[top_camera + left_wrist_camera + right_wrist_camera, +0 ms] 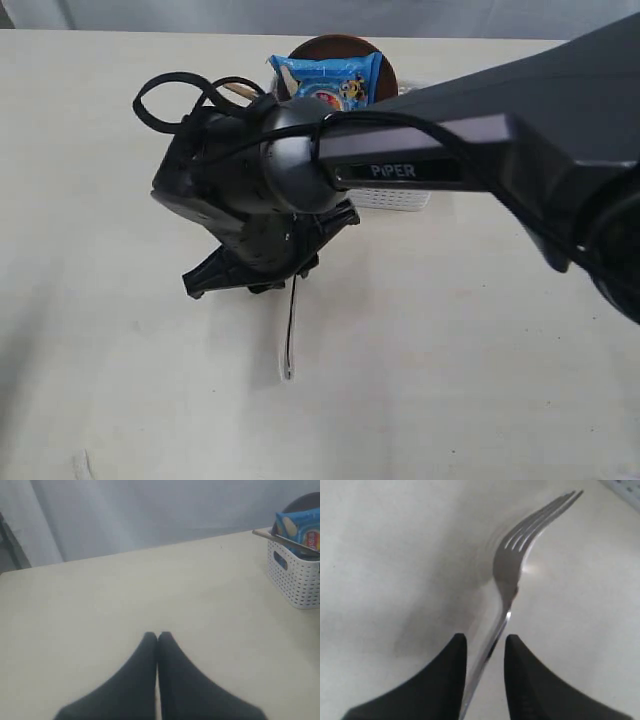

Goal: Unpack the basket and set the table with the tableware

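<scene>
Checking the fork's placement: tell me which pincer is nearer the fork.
Right. The right pincer straddles the fork, with a finger on either side of its handle. The left pincer hangs shut over the table, with no fork in its view.

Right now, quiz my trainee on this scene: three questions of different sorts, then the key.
1. True or false: the left gripper is shut.
2. What lies between the fingers of the open right gripper? A) spoon B) fork C) knife
3. Fill in: the blue chip bag sits in the white ____.
Key: 1 true; 2 B; 3 basket.
</scene>
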Robot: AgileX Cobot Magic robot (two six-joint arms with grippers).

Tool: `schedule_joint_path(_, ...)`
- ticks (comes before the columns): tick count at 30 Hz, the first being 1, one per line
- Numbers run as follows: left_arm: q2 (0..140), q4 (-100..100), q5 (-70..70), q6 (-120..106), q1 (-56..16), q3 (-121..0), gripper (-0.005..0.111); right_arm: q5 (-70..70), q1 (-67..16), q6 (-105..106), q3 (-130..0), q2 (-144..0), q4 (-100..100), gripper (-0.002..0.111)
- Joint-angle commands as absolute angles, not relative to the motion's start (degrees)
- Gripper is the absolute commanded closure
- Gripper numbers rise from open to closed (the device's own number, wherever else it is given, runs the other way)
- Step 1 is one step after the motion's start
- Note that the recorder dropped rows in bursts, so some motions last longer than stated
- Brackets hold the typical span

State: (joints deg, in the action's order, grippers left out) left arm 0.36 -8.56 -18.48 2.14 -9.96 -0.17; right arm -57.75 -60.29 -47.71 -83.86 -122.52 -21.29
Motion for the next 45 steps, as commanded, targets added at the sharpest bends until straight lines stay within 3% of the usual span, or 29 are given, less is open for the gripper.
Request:
schedule_joint_path(1,0.0,-8.63,-18.58,2.46,-10.08,0.0,0.107,-58.62,-58.9,-46.82,-83.87,-122.24,-18.35,0.081)
schedule_joint_path(16,0.0,-8.78,-18.58,2.46,-10.08,0.0,0.107,-53.01,-54.79,-37.96,-83.87,-122.34,-4.02,0.083)
schedule_joint_path(19,0.0,-8.78,-18.58,2.46,-10.08,0.0,0.107,-54.32,-54.79,-36.07,-83.87,-122.34,-4.84,0.092)
schedule_joint_path(21,0.0,-8.78,-18.58,2.46,-10.08,0.0,0.107,-54.99,-54.79,-35.62,-83.87,-122.34,-5.87,0.106)
schedule_joint_path(25,0.0,-8.78,-18.58,2.46,-10.08,0.0,0.107,-56.49,-55.42,-35.96,-83.87,-120.86,-9.84,0.109)
schedule_joint_path(32,0.0,-8.78,-18.58,2.46,-10.08,0.0,0.107,-69.62,-70.01,-47.72,-83.87,-120.96,-53.86,0.109)
schedule_joint_path(39,0.0,-8.78,-18.58,2.46,-10.08,0.0,0.107,-69.32,-77.83,-33.67,-83.87,-128.39,-59.1,0.109)
schedule_joint_path(45,0.0,-8.78,-18.58,2.46,-10.08,0.0,0.107,-64.5,-78.09,-28.87,-83.87,-128.81,-58.37,0.108)
